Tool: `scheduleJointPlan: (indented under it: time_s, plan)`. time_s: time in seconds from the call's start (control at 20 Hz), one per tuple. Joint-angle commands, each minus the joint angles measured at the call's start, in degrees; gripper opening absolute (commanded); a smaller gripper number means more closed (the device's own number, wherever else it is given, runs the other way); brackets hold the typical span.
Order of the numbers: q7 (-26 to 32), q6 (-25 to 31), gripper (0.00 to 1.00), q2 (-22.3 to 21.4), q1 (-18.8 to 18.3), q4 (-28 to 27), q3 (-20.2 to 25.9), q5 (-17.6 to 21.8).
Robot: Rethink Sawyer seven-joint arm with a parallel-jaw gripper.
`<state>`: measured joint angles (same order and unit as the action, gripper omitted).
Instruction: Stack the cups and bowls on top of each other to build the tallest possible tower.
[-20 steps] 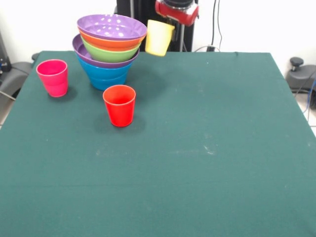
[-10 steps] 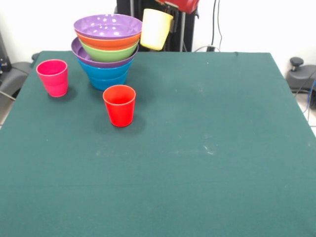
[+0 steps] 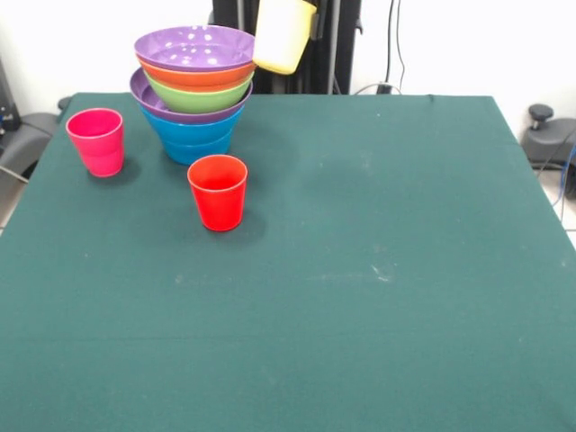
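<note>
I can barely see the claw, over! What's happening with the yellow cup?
Claw mostly out of view above. Yellow cup lifted, tilted, beside tower top. Red cup, pink cup upright on table.

Lab: green-clothed table [image 3: 360, 270], cables [image 3: 394, 45]

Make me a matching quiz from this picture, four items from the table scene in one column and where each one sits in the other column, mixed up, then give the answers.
Things:
1. yellow cup
2. red cup
3. pink cup
4. top purple bowl

Places:
A. upright on the green cloth, just in front of the tower
B. highest in the nested pile of bowls
C. in the air at the picture's top, tilted, right of the tower's rim
D. upright on the green cloth, left of the tower

Pairs: 1-C, 2-A, 3-D, 4-B
</note>
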<state>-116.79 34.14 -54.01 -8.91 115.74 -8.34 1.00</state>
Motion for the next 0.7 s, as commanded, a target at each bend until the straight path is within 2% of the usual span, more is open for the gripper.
scheduleJointPlan:
  time_s: [0.05, 0.25, 0.4, 0.5, 0.7]
  plan:
    - [-4.0, 7.8, 0.00, -1.3, 0.0, -2.8, 3.6, -1.5]
    - [-2.2, 10.1, 0.00, -3.7, -0.7, -2.9, 3.3, -0.6]
    - [0.4, 10.4, 0.00, -5.7, -2.6, -1.3, 3.4, -0.4]
    - [2.5, 9.7, 0.00, -6.6, -4.6, -0.3, 3.5, 0.0]
    - [5.3, 4.4, 0.00, -7.6, -8.1, 4.4, 4.0, 1.3]
